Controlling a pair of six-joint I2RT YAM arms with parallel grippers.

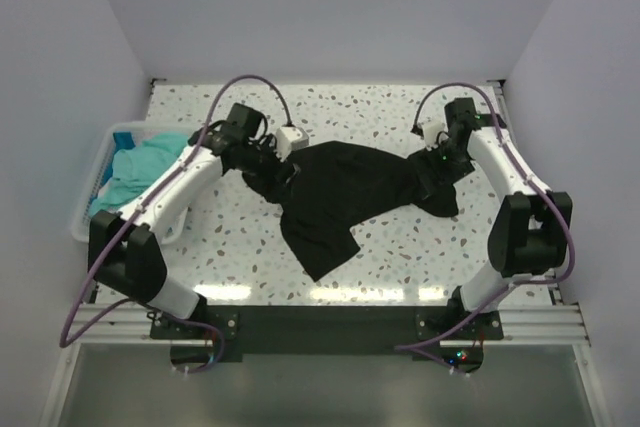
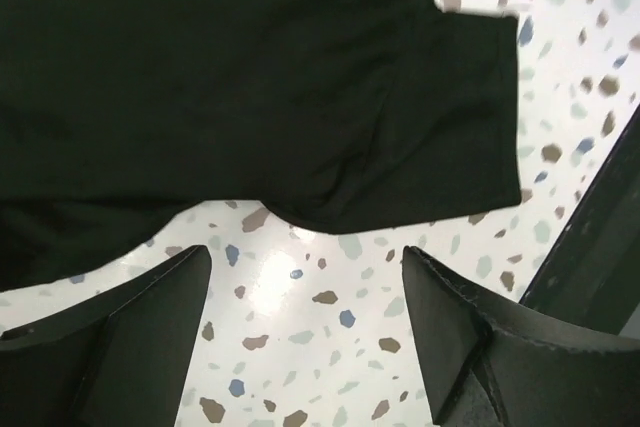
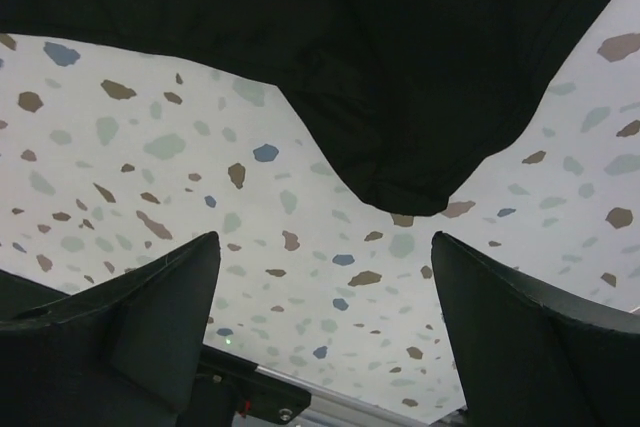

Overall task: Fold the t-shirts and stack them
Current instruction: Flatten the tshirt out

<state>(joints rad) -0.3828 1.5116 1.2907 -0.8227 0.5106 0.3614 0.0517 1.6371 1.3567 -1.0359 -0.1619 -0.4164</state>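
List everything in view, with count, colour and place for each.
black t-shirt: one, black, rumpled across the table's middle
teal t-shirts: number unclear, teal, heaped in the basket
basket: one, white, at the table's left edge
table: one, speckled white, under everything
left gripper: one, black, open, by the shirt's left edge
right gripper: one, black, open, by the shirt's right edge

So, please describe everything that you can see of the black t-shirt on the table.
The plain black soft cloth t-shirt lies unfolded and rumpled on the white speckled table, one flap trailing toward the near edge. It stretches from the left gripper across to the right gripper; both have their jaws open and grip nothing.
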